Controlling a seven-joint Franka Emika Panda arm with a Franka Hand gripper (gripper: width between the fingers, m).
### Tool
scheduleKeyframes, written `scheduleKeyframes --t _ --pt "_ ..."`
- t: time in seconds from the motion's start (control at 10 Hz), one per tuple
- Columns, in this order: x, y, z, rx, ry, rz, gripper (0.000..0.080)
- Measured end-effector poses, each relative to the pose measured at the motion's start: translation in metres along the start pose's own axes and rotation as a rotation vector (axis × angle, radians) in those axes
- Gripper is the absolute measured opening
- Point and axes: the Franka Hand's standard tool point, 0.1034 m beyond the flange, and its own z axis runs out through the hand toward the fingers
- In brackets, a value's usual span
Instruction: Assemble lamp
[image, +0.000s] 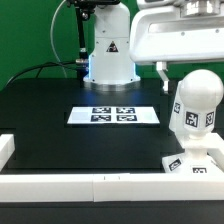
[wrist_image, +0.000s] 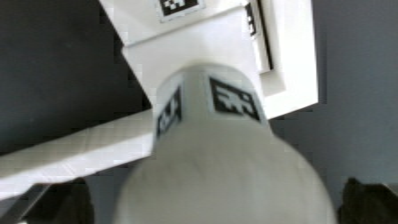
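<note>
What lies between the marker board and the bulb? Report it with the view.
Only bare black table separates the marker board from the bulb, as the exterior view shows.

We see the exterior view lit brightly and evenly from above: the white bulb (image: 197, 98) and border rails (image: 70, 186) nearly wash out against the matte black table (image: 40, 110), and shadows are faint. In the wrist view, the bulb (wrist_image: 222, 160) looms grey, soft and out of focus.

I log the bulb (image: 197, 100) as matte white with black-and-white square tags. Base (image: 200, 165) same white, tagged. Marker board (image: 113, 115) white, four black-patterned tags. Table (image: 40, 110) black; backdrop (image: 25, 30) green.
</note>
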Motion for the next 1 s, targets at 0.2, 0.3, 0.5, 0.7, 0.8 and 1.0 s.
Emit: scheduleKeyframes --t 0.2,0.3,0.5,0.7,0.8,1.0 --pt "0.007 0.006 0.0 -0.031 -0.11 -0.028 0.0699" --pt "0.009 0.009 0.0 -0.037 -0.156 -0.006 0.0699" --pt "0.006 0.008 0.0 -0.048 -0.235 0.041 0.0699" --pt "0.003 -0.005 0.003 -0.02 -0.198 0.074 0.0699" --pt "0.004 -0.003 0.005 -0.012 -0.179 0.086 0.0699" --pt "0.003 -0.002 0.01 -0.01 -0.148 0.092 0.0699"
